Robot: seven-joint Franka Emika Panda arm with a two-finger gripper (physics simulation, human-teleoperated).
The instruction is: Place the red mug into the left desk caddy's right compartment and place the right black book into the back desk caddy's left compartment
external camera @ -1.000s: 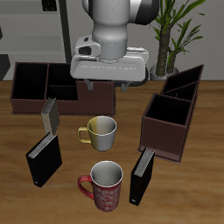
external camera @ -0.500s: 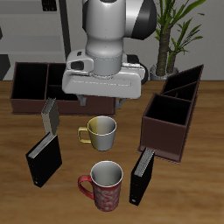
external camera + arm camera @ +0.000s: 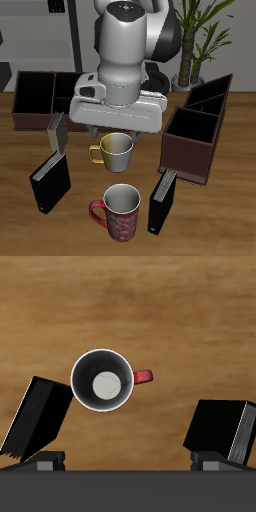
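Red mug on a brown wooden table.
From left to right: flat black book (image 3: 50, 181), round red mug (image 3: 119, 211) at 6 o'clock from the gripper (image 3: 116, 128), second black book (image 3: 196, 134). Gripper's open and empty.

Red mug, black book and both caddies, none of it sorted yet

The red mug (image 3: 120, 212) stands upright and empty near the table's front edge. It's got a red patterned outside and a white inside, and from the wrist cam it (image 3: 103, 382) shows as a round white opening with the red handle sticking out sideways. The right black book (image 3: 50, 180) stands on its edge on the bare wood, apart from the mug and out in front of the back desk caddy (image 3: 35, 118). The same book (image 3: 222, 428) shows up in the wrist view too. The left desk caddy (image 3: 185, 155) is a dark brown box with open, empty compartments on the mug's other side.
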